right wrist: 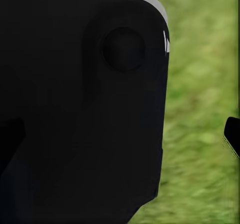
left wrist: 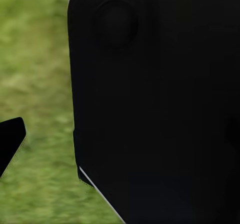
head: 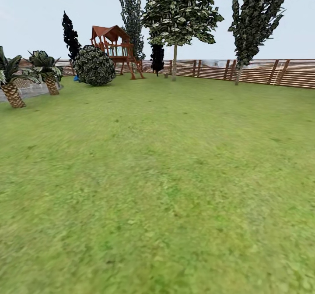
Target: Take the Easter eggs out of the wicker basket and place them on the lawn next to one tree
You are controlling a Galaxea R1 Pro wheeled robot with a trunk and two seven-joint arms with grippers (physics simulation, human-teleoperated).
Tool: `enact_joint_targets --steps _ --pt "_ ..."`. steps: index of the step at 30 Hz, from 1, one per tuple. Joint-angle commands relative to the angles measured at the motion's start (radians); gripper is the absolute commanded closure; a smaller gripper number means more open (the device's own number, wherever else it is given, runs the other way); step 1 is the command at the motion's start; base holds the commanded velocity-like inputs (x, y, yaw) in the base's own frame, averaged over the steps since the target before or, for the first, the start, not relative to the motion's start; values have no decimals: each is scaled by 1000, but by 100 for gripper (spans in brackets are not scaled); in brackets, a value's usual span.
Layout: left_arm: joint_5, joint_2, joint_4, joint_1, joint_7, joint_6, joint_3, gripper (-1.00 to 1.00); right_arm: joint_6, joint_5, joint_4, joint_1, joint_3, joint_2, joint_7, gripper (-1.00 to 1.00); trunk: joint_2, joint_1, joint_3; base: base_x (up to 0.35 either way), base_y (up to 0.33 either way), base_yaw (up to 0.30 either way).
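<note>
Mostly lawn point(head: 157, 189), flat green grass running from the near edge out to a brown slatted fence point(head: 262, 71) at the far side of the garden. No wicker basket and no Easter eggs anywhere on the grass ahead; whereabouts of both unknown from here.

Beyond the grass, from about 10 o'clock round to 2 o'clock: two short palms point(head: 30, 72) with scaly trunks at 10 o'clock, a round dark bush point(head: 93, 66) just beside a wooden playset point(head: 116, 48) at 11 o'clock, a leafy tree point(head: 177, 18) with a thin pale trunk near 12 o'clock, a taller leaning tree point(head: 258, 18) at 1 o'clock by the fence. Dark cypress-like trees behind the playset.

Close up on the left wrist, a broad black body, probably part of the robot itself, with grass alongside and one black finger point(left wrist: 10, 141) poking in at the frame edge. Same on the right wrist: black bulk, grass, a sliver of a finger point(right wrist: 232, 134). Fingers released or clenched: cannot tell on either side, and nothing seen held.

Step in hand, by judgement: searching or travelling, with the fetching not visibly begun. Next move calls for turning the base or head to find the basket, then driving close enough to reach in for the first egg.
</note>
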Motion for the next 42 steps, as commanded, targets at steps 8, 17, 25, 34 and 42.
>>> enact_joint_targets --steps 8,17,25,34,42 --pt "1 0 -2 1 0 -1 1 -100 -3 1 1 -1 0 0 0 -100 0 1 -1 327 0 0" --pt "1 0 -2 1 0 -1 1 -100 -3 1 1 -1 0 0 0 -100 0 1 -1 327 0 0" --pt "1 0 -2 1 0 -1 1 -100 -3 1 1 -1 0 0 0 -100 0 1 -1 327 0 0" --pt "1 0 -2 1 0 -1 1 -100 -3 -1 1 -1 0 0 0 -100 0 1 -2 328 0 0" --pt "1 0 -2 1 0 -1 1 -100 -3 1 1 -1 0 0 0 -100 0 1 -4 327 0 0"
